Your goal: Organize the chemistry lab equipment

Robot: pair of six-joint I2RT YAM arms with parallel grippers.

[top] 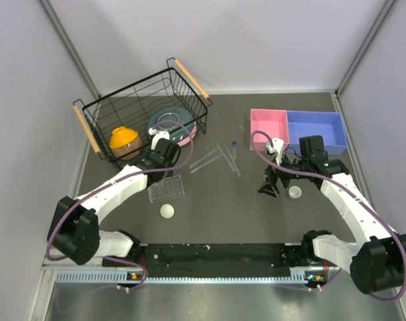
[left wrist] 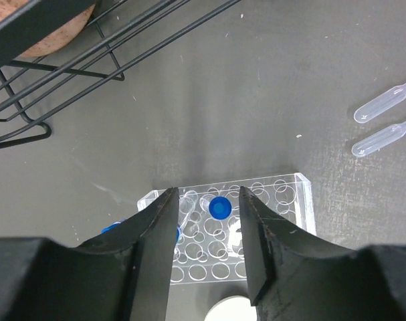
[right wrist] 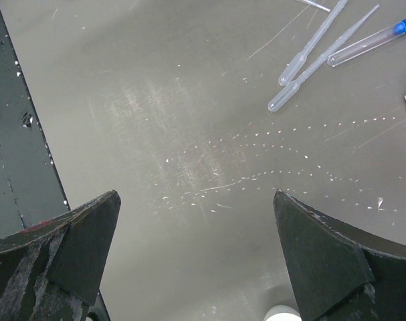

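Note:
The clear flat tube rack (top: pixel 167 189) lies left of centre; in the left wrist view (left wrist: pixel 283 200) it holds a blue-capped tube (left wrist: pixel 220 207), and another blue cap (left wrist: pixel 112 229) shows beside my left finger. My left gripper (top: pixel 162 170) hovers open over the rack (left wrist: pixel 207 191), its jaws either side of the capped tube. One white cup (top: pixel 167 210) sits just in front of the rack. My right gripper (top: pixel 269 187) is open and empty (right wrist: pixel 194 194), with the second white cup (top: pixel 295 192) beside it. Thin clear rods (top: pixel 216 159) and a capped tube (top: pixel 233 148) lie in the middle.
A black wire basket (top: pixel 95 137) at the back left holds an orange bowl (top: pixel 124 140) and a teal-pink bowl (top: pixel 182 127). A pink tray (top: pixel 268 124) and a blue tray (top: pixel 316 130) stand at the back right.

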